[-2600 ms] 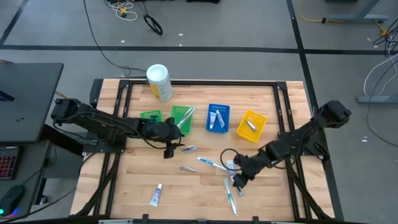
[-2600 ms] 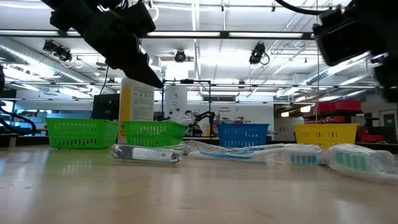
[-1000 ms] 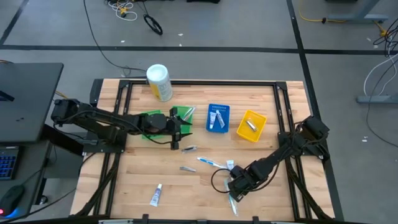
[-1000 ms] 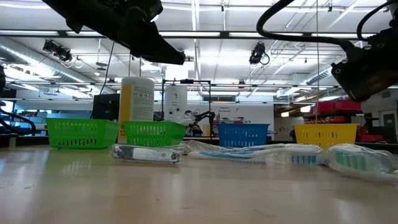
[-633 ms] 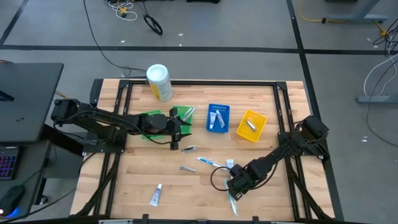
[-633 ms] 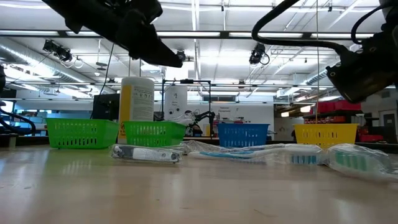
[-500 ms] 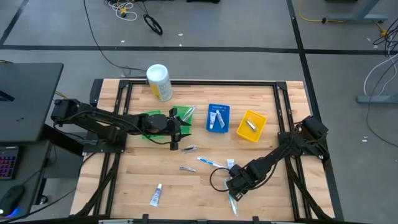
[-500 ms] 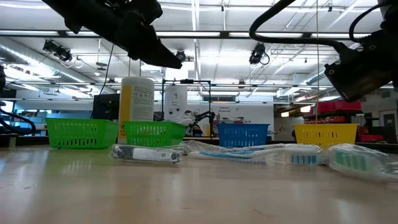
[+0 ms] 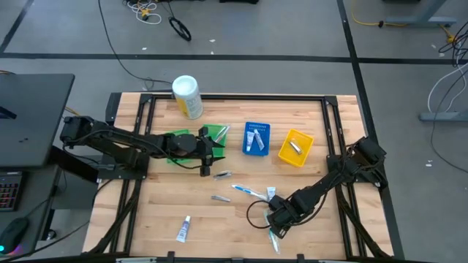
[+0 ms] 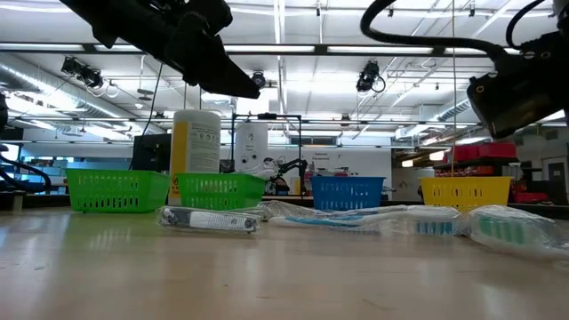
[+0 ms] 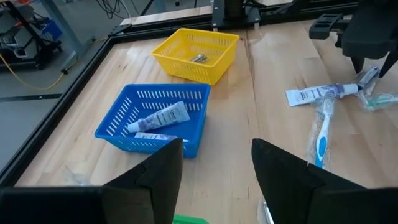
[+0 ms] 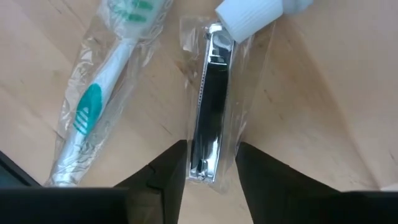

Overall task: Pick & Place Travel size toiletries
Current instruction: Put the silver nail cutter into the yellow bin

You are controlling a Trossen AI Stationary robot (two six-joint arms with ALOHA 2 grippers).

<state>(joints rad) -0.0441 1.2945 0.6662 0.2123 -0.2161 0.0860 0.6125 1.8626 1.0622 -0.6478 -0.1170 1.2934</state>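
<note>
My right gripper (image 9: 275, 219) points down near the table's front right. Its open fingers stand on either side of one end of a silvery nail clipper (image 12: 208, 118) that lies flat in a clear wrapper. Beside the clipper lie a wrapped green toothbrush (image 12: 102, 93) and a white tube's cap (image 12: 249, 18). A blue toothbrush (image 9: 248, 191), two silvery pieces (image 9: 223, 174) (image 9: 221, 198) and a small white tube (image 9: 183, 229) lie loose on the wood. My left gripper (image 11: 217, 168) hangs open with nothing between its fingers, above the green bins (image 9: 178, 137). My right gripper comes at the clipper from above, with the fingers across the clipper's end (image 12: 202, 168). Whether a finger (image 12: 171, 168) touches the clear wrapper, I cannot tell. The clipper lies flat on the table.
A blue bin (image 9: 255, 137) holding small tubes and a yellow bin (image 9: 295, 147) holding a silvery piece stand mid-table. A white-and-yellow canister (image 9: 187, 96) stands at the far edge. Bare wood lies between the loose items at the front left.
My right gripper has turned clearly and come down closer to the table while shifting a little sideways. The things on the table lie as before.
</note>
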